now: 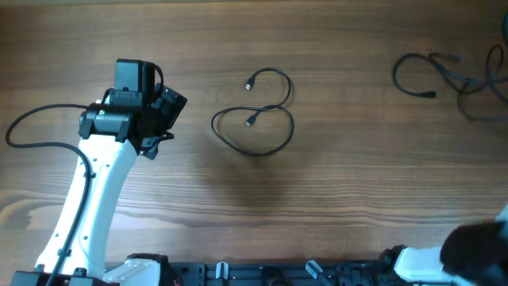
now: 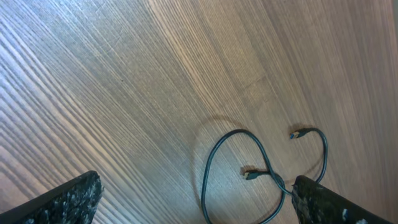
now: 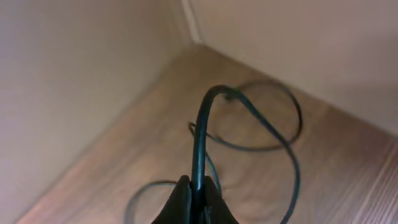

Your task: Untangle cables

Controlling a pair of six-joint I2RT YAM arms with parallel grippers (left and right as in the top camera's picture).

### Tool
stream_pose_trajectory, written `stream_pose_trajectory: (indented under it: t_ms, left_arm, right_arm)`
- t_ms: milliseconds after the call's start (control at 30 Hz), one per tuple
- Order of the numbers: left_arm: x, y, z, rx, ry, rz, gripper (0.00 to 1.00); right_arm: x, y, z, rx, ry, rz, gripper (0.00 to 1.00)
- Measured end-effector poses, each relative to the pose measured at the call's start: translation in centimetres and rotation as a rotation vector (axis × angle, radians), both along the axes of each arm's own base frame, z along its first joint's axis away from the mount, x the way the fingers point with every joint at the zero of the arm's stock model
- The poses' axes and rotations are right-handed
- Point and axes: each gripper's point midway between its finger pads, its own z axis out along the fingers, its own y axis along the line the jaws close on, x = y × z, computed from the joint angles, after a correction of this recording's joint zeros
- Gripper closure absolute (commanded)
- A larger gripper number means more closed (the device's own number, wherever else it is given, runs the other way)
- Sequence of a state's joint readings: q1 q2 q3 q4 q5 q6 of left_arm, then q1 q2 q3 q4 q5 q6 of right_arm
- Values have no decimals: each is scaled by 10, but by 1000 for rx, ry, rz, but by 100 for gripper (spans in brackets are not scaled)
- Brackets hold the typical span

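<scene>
One thin black cable (image 1: 258, 127) lies in loose loops at the table's middle, both plug ends free. It also shows in the left wrist view (image 2: 214, 168). My left gripper (image 1: 165, 123) is open and empty, to the left of this cable and above the wood (image 2: 199, 205). A tangle of several black cables (image 1: 452, 75) lies at the far right. In the right wrist view my right gripper (image 3: 198, 183) is shut on a black cable (image 3: 200, 130) and holds it up, with loops trailing down to the table. The right gripper itself does not show in the overhead view.
Part of the right arm (image 1: 468, 250) shows as a dark blur at the bottom right. A thick black wire (image 1: 32, 127) runs from the left arm across the left of the table. Pale walls (image 3: 81, 74) meet at a corner beyond the lifted cable.
</scene>
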State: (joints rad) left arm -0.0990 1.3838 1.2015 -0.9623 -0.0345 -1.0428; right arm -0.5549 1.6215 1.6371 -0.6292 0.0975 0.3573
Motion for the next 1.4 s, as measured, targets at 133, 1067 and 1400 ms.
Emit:
stream_pose_trajectory:
  t_ms: [133, 1067, 1400]
  left_arm:
    - [0, 0, 0, 1, -1, -2, 0]
    - [0, 0, 0, 1, 0, -2, 0]
    - [14, -3, 6, -13, -61, -6, 0]
  right_arm:
    - [15, -20, -88, 114, 156, -38, 0]
    - [-8, 510, -127, 3, 426, 1650, 0]
    - [-24, 553, -165, 173, 466, 1758, 0]
